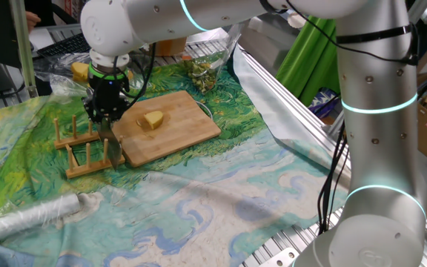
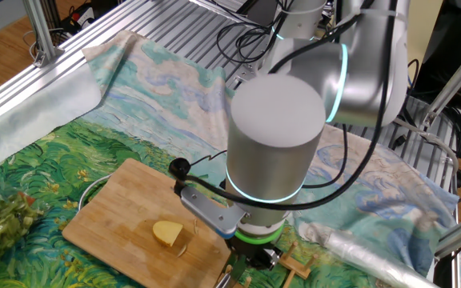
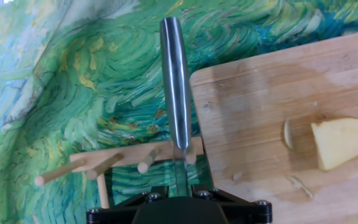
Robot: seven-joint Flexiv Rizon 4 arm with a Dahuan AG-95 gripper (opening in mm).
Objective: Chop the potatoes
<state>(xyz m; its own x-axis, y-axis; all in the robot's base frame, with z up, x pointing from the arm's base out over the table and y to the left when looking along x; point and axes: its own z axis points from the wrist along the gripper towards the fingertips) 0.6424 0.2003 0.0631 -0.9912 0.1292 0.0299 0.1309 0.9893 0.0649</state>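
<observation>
In one fixed view the gripper [image 1: 104, 111] hangs over the wooden peg rack [image 1: 87, 148], just beside the left edge of the cutting board [image 1: 180, 130]; the potato [image 1: 153, 120], a pale half-round chunk, sits near the middle of the board, apart from the hand; a slip sideways here could knock the light rack over or nudge the board.

In the other fixed view the arm's bulk hides the fingers; the potato [image 2: 167, 233] lies on the board [image 2: 110, 220], close to the wrist but untouched; the rack [image 2: 294, 264] peeks out beside the hand.

In the hand view the jaws are clenched on a knife [image 3: 175, 87], its steel handle running out over the painted cloth [image 3: 73, 81] and crossing the rack's rail [image 3: 129, 158]; the potato [image 3: 340, 143] rests well off to the side with a thin slice [image 3: 287, 133] next to it; the risk, in my judgement, is the blade catching on the pegs, twisting in the grip, or dragging the rack along.
</observation>
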